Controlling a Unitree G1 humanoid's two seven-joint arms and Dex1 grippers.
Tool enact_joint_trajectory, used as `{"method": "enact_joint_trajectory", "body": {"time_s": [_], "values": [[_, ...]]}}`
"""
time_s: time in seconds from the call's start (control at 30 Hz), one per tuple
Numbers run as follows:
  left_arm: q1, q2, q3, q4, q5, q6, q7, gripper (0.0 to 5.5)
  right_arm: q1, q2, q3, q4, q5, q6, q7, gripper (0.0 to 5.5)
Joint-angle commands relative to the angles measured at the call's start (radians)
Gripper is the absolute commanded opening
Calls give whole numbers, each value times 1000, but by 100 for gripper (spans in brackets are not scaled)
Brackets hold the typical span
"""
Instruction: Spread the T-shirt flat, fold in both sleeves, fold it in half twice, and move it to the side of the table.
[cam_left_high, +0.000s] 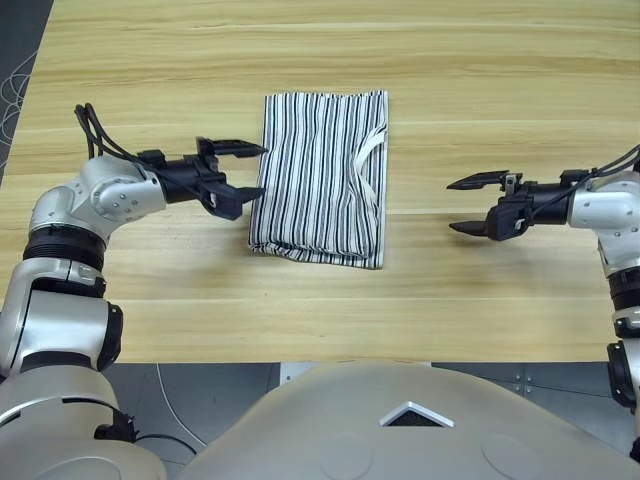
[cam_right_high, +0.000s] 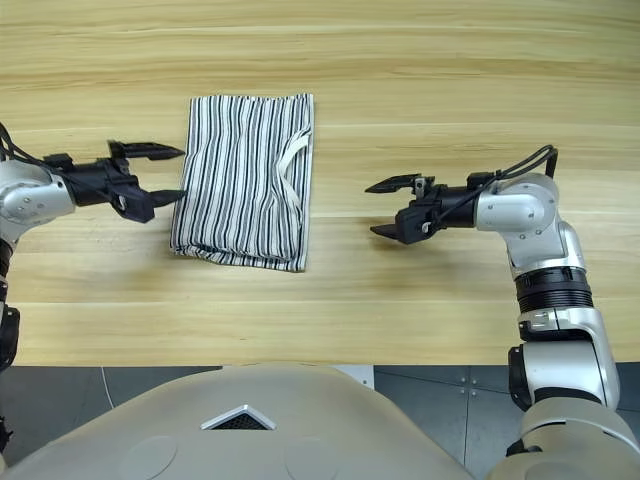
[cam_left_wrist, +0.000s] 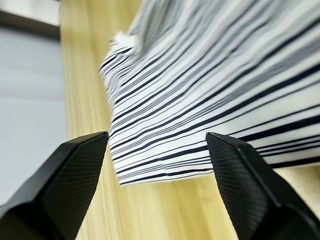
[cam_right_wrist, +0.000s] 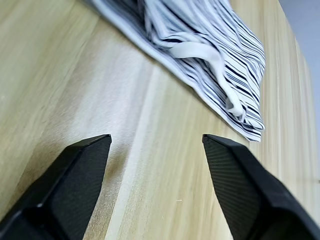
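Note:
The black-and-white striped T-shirt (cam_left_high: 320, 175) lies folded into a narrow rectangle in the middle of the wooden table (cam_left_high: 480, 70), with a white neck band showing along its right edge. My left gripper (cam_left_high: 245, 171) is open right at the shirt's left edge, both fingers side by side along that edge. The left wrist view shows the striped cloth (cam_left_wrist: 210, 85) close in front of the open fingers (cam_left_wrist: 75, 165). My right gripper (cam_right_high: 378, 208) hovers open over bare wood, a short way to the right of the shirt (cam_right_wrist: 210, 45).
The table's left edge (cam_left_high: 35, 70) runs beside a dark floor with cables. Its front edge (cam_left_high: 400, 358) is close to my body. Bare wood lies beyond the shirt and to its right.

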Motion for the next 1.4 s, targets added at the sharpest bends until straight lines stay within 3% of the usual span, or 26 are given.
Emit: {"method": "enact_joint_trajectory", "body": {"time_s": [0.03,0.13,0.27,0.53,0.67,1.0,1.2,1.4], "values": [[-27,146,-227,-106,545,36,544,367,-57,17,2,66,-287,-364,-243,344],[-79,195,-319,-104,692,46,740,367,-69,28,10,89,-390,-431,-343,344],[-200,227,-332,-86,728,10,945,367,-105,37,44,140,-529,-442,-489,344],[-341,244,-351,-64,720,-83,1055,367,-174,27,136,154,-680,-407,-723,344],[-315,257,-527,29,928,59,1153,367,-197,30,185,142,-693,-398,-781,344],[-292,156,-779,216,1025,154,1347,367,-216,54,302,151,-550,-384,-770,344],[-326,151,-797,67,949,61,1325,367,-230,69,363,189,-445,-374,-723,344],[-302,136,-829,90,934,54,1298,367,-253,85,465,293,-229,-355,-582,344]]}}
